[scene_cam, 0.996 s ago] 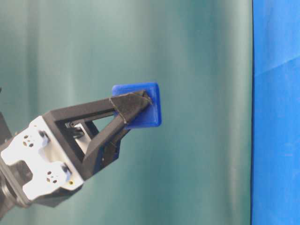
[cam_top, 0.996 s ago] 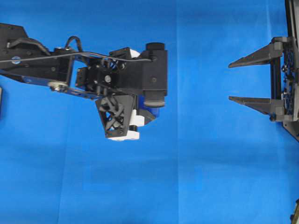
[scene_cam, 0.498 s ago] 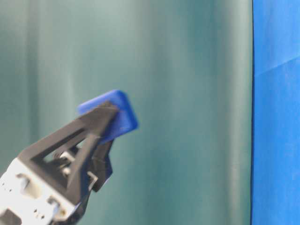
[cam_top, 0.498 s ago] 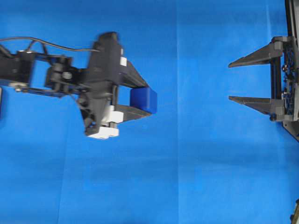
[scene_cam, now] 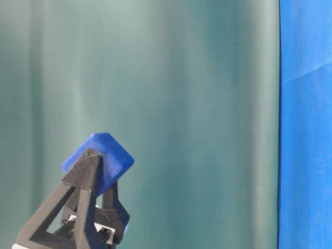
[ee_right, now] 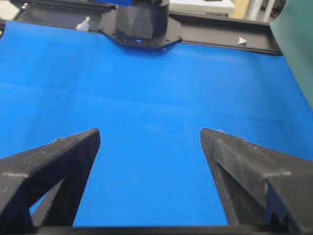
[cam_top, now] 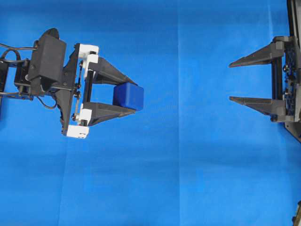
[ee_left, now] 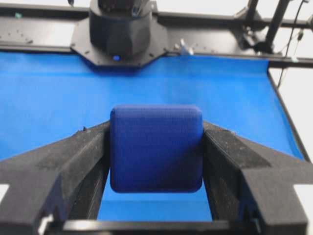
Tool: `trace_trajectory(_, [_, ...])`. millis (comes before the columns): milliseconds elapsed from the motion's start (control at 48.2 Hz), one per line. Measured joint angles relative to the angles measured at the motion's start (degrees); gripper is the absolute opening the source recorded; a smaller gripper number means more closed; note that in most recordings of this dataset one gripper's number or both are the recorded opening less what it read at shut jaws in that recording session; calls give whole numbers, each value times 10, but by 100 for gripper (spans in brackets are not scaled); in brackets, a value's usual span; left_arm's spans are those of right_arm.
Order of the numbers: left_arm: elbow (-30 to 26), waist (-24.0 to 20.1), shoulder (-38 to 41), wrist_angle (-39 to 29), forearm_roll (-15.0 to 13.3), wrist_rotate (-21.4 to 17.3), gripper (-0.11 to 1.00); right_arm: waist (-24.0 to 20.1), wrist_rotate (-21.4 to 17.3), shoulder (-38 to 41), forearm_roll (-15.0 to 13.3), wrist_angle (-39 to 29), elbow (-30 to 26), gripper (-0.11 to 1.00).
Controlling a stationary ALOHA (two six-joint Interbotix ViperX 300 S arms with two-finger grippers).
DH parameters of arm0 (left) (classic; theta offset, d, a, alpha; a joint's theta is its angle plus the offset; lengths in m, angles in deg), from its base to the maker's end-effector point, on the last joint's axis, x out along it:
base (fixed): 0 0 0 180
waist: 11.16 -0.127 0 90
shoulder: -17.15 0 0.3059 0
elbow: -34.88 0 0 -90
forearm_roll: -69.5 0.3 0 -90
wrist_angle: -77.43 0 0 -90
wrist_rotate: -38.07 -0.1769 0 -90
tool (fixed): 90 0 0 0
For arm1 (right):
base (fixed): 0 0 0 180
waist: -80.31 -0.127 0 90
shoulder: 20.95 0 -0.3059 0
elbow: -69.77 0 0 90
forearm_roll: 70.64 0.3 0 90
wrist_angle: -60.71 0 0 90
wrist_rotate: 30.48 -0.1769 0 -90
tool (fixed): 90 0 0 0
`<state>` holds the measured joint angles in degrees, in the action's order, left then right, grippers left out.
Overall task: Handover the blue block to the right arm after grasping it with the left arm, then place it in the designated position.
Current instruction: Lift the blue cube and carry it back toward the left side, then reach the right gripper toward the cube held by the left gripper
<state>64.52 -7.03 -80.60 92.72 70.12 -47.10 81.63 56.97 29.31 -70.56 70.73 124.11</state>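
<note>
The blue block (cam_top: 128, 97) is a dark navy cube pinched between the two black fingers of my left gripper (cam_top: 132, 95), which is shut on it and points right across the cloth. The left wrist view shows the block (ee_left: 156, 148) filling the gap between both fingers (ee_left: 73, 156), held above the cloth. From table level the block (scene_cam: 101, 161) sits tilted at the fingertips, lifted in the air. My right gripper (cam_top: 230, 82) waits at the far right edge, open wide, its fingers (ee_right: 63, 152) with only blue cloth between them.
Bright blue cloth (cam_top: 188, 165) covers the whole table. A black arm base (ee_left: 120, 29) and black frame rails stand at the far edge in the left wrist view. A green curtain (scene_cam: 181, 104) hangs behind the table-level view.
My left wrist has rolled so both fingers now lie flat side by side, and the arm has drawn left with the block still gripped. The right gripper has not moved.
</note>
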Motion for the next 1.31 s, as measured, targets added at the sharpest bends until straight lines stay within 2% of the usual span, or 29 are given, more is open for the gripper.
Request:
trace_trajectory(581, [2,0,0,9,0,0,49,0,0,5,0,1,-11,97])
trace_trajectory(705, [2,0,0,9,0,0,49,0,11,5,-11,-3,-17,96])
trace_trajectory(830, [2,0,0,10,1,1,49,-1,30,6,-53,-16,-21,96])
trace_trajectory(996, [2,0,0,9,0,1,49,-1,69,7,-123,-25,-25,96])
trace_trajectory(1120, [2,0,0,10,0,1,49,-1,117,6,-200,-25,-31,96])
trace_trajectory(1307, [2,0,0,10,0,2,49,-3,181,4,-300,-15,-33,96])
